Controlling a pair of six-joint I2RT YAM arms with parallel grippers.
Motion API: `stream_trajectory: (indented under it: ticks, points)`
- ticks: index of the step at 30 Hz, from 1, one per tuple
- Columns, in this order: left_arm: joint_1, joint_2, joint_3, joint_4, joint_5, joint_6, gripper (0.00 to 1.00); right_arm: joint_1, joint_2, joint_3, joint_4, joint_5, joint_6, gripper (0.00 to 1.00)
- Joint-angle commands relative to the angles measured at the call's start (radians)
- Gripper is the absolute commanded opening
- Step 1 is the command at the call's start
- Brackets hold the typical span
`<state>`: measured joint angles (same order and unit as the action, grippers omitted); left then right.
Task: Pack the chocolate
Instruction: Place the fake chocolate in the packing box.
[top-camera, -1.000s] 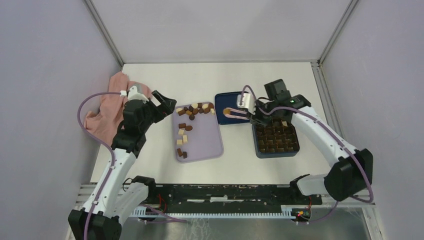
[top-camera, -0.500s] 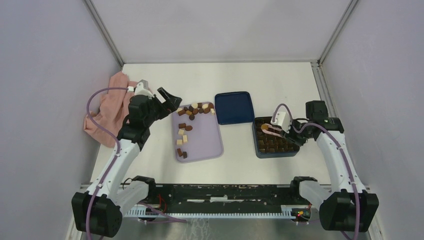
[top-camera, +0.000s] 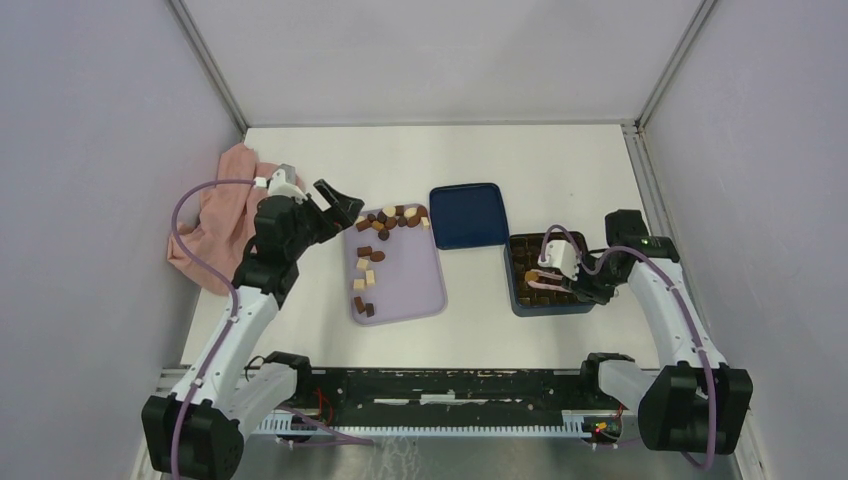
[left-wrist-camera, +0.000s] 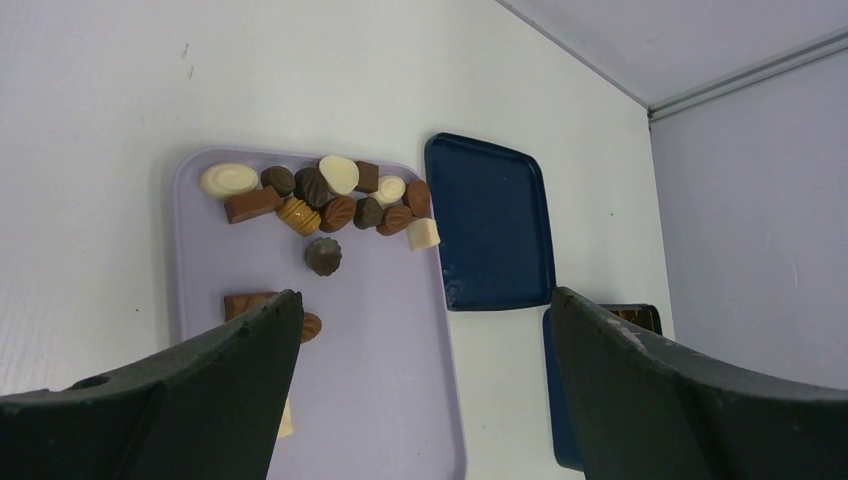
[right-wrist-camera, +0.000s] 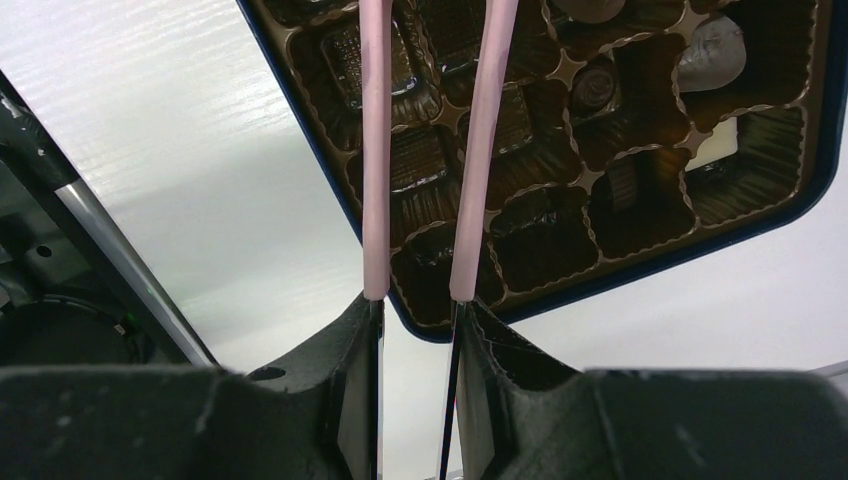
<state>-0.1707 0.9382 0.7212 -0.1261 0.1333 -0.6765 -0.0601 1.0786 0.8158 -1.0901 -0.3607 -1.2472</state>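
Observation:
Several chocolate pieces (top-camera: 385, 218), dark, mid brown and cream, lie on the lilac tray (top-camera: 410, 285), most at its far end; they also show in the left wrist view (left-wrist-camera: 330, 195). My left gripper (top-camera: 335, 205) is open and empty above the tray's far left corner (left-wrist-camera: 425, 300). My right gripper (top-camera: 578, 285) is shut on pink tongs (top-camera: 548, 284) over the near left part of the dark blue box (top-camera: 515, 300). A mid-brown piece (top-camera: 534, 276) sits at the tong tips. In the right wrist view the gripper (right-wrist-camera: 418, 305) holds the tongs (right-wrist-camera: 375, 150) above brown compartments; the tips are out of frame.
The box's flat dark blue lid (top-camera: 468, 214) lies between tray and box, also seen in the left wrist view (left-wrist-camera: 490, 230). A pink cloth (top-camera: 215, 225) is bunched at the table's left edge. Several box compartments (right-wrist-camera: 590, 85) hold pieces. Grey walls enclose the table.
My right arm carried the tongs with the brown piece from over the lid to over the box, then toward its near left corner. My left gripper shifted slightly toward the tray.

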Motion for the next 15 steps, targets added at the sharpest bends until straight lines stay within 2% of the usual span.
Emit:
stream_trajectory:
  ticks: [1,15]
  points:
    - [-0.003,-0.045,-0.015,0.010,-0.004,-0.026,0.98,-0.001,0.024,0.006,0.026,0.012,-0.022,0.28]
    - [-0.003,-0.073,-0.015,-0.011,-0.016,-0.025,0.97,0.090,0.067,0.009,0.086,0.045,0.047,0.34]
